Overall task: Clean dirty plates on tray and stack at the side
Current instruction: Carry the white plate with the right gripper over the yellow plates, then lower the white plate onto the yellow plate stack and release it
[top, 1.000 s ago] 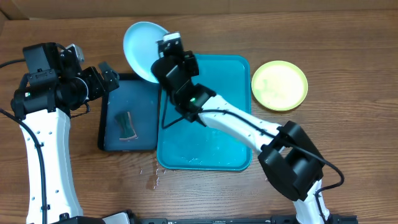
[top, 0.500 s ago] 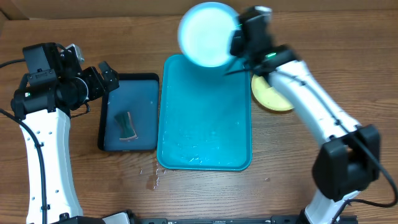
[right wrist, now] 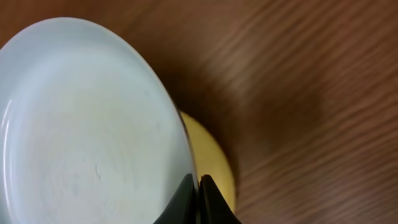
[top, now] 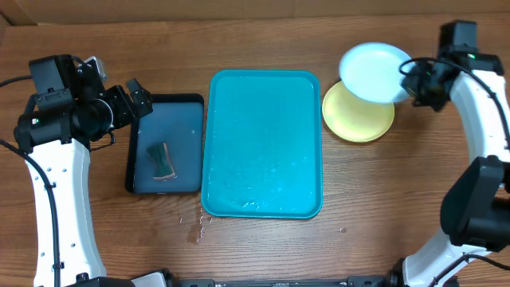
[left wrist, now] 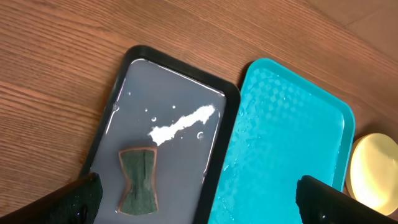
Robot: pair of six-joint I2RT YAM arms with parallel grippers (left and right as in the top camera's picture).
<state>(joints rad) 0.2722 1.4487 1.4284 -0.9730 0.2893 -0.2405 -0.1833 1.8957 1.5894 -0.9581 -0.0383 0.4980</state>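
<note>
Blue plate point(top: 370, 72) now at right

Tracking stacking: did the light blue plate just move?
Yes: the light blue plate went right, from the turquoise tray's top-left corner to over the yellow-green plate.

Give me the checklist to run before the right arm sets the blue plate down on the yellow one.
1. Grip: the right pincer is shut on the rim of the light blue plate. Ok.
2. Alignment: the light blue plate overlaps only the far edge of the yellow plate and is not centred. Not ok.
3. Plate level: cannot tell.
4. Plate face: no blue smudge shows in the right wrist view. Ok.
5. The turquoise tray holds no plates. Ok.
6. The left pincer is open by the black tray, far from the stack. Ok.
</note>
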